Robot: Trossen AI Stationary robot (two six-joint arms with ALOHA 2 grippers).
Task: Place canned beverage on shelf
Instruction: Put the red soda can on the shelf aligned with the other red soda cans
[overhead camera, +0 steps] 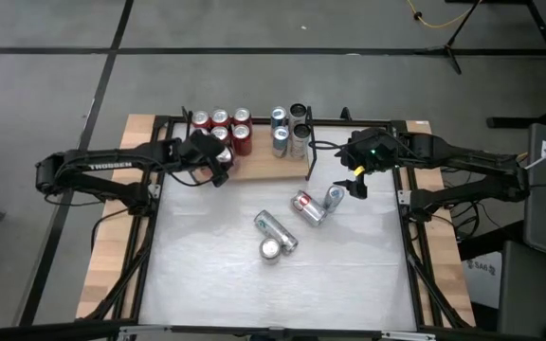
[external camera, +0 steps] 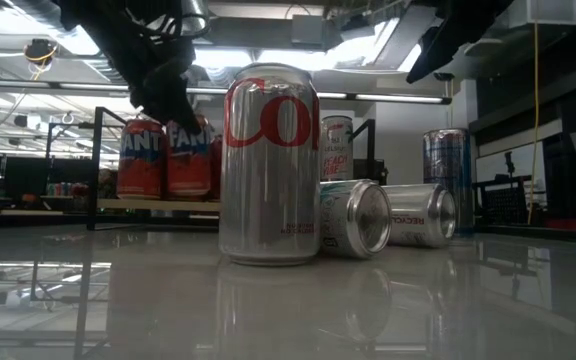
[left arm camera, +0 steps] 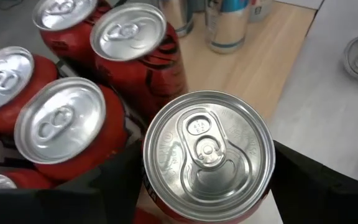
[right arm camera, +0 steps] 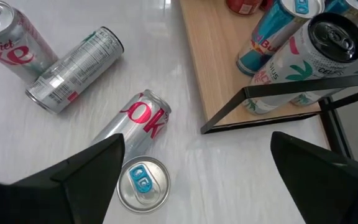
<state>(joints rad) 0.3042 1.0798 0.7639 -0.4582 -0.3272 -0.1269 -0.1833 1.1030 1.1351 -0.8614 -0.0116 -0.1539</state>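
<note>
The shelf [overhead camera: 263, 163], a light wooden board with black rails, lies along the table's far side. On it stand several red cans [overhead camera: 221, 121] and taller cans [overhead camera: 290, 131]. My left gripper [overhead camera: 218, 159] is shut on another red can [left arm camera: 207, 149] at the shelf's near edge, beside the red group. My right gripper [overhead camera: 356, 186] hangs open above the white table, over an upright can [right arm camera: 138, 168], touching nothing. My left gripper pinches the red can between its two fingers [left arm camera: 104, 186], which sit on opposite sides of the can's wall [left arm camera: 157, 199] below the rim. The fingers slant down from the table's left. The can stands upright, top up; whether its bottom rests on the shelf I cannot tell.
On the white table stand two upright cans. Beside them lie two silver cans on their sides [overhead camera: 275, 230], [overhead camera: 309, 206], [overhead camera: 335, 197]. Bare wood [left arm camera: 260, 56] shows on the shelf between the red cans and the tall ones.
</note>
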